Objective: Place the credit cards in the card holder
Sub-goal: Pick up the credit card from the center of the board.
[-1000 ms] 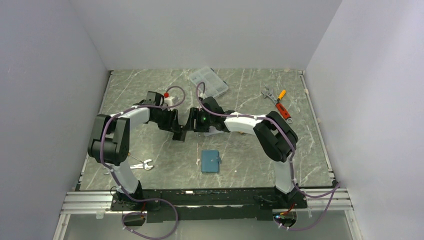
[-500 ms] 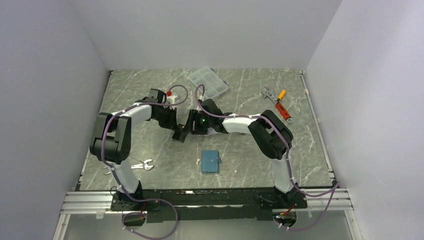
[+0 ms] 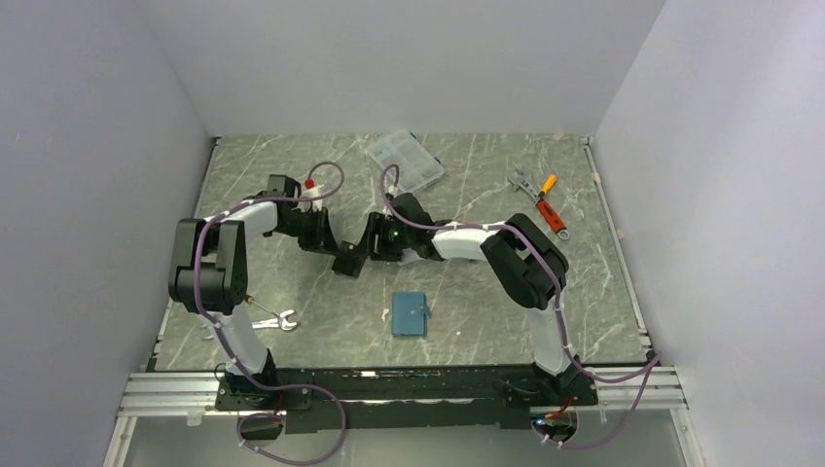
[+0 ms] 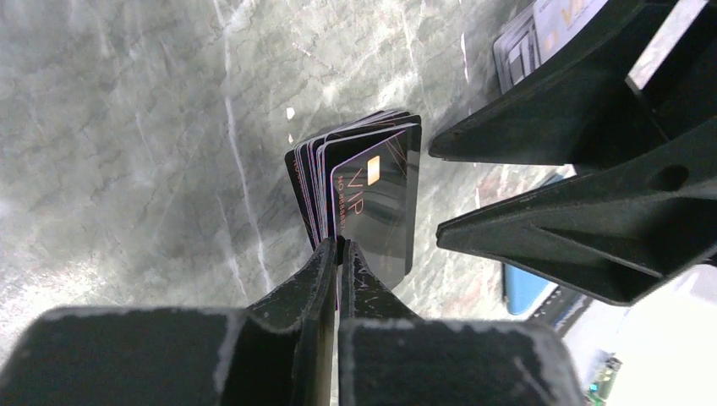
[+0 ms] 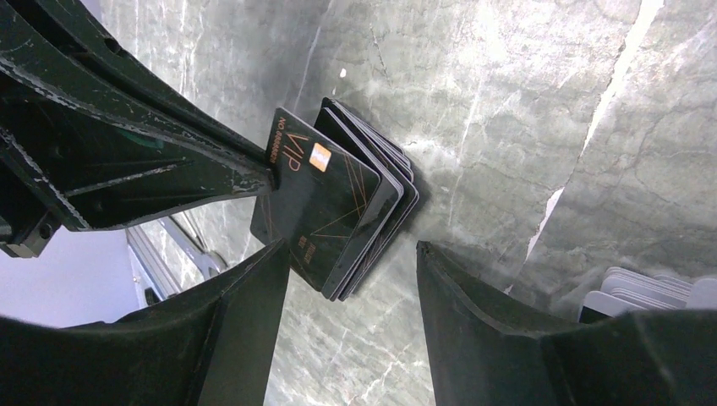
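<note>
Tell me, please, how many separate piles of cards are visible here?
2. The dark pile, fanned, is at the tips of the left tool; the grey pile lies flat close by, partly out of view. Others may be hidden.

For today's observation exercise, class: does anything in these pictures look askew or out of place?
Yes: the stack of glossy black plastic VIP cards at the tips of the left end effector is fanned out, with its edges staggered instead of squared.
</note>
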